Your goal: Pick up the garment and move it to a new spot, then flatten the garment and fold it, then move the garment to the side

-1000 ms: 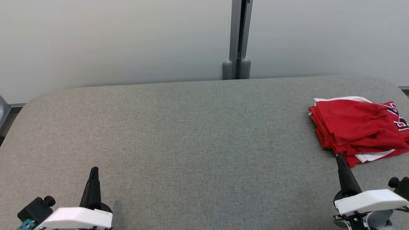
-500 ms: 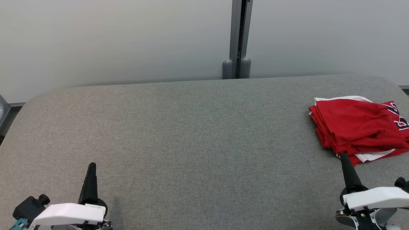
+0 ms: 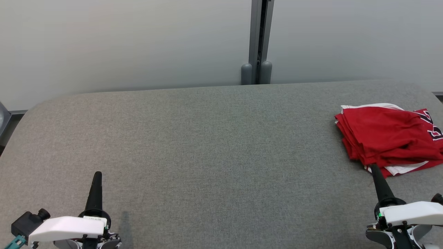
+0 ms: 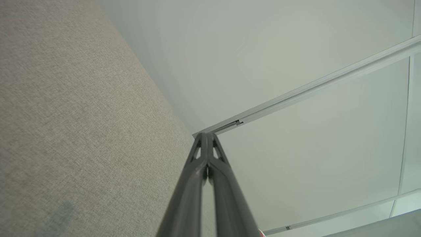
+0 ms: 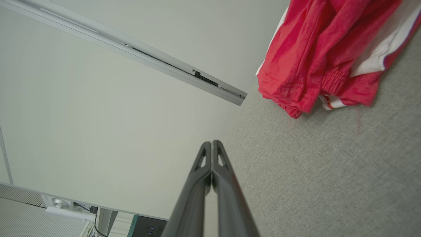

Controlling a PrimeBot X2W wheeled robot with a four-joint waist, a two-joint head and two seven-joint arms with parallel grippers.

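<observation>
The garment (image 3: 387,138) is red with white trim and dark lettering, folded into a compact pile at the right end of the grey table (image 3: 214,145). The right wrist view shows the same folded garment (image 5: 322,49) at its upper right. My right gripper (image 3: 373,169) is shut and empty, its tip just short of the pile's near edge; in its own view the right gripper (image 5: 212,143) has fingers pressed together. Over the near left of the table, my left gripper (image 3: 98,174) is shut on nothing, and the left gripper (image 4: 206,134) shows joined fingers.
A pale partition wall with a grey vertical post (image 3: 258,41) runs behind the table's far edge. The table's corners are rounded.
Both grippers have shifted slightly outward and up in the head view, the left to the left and the right to the right. The garment has not moved.
</observation>
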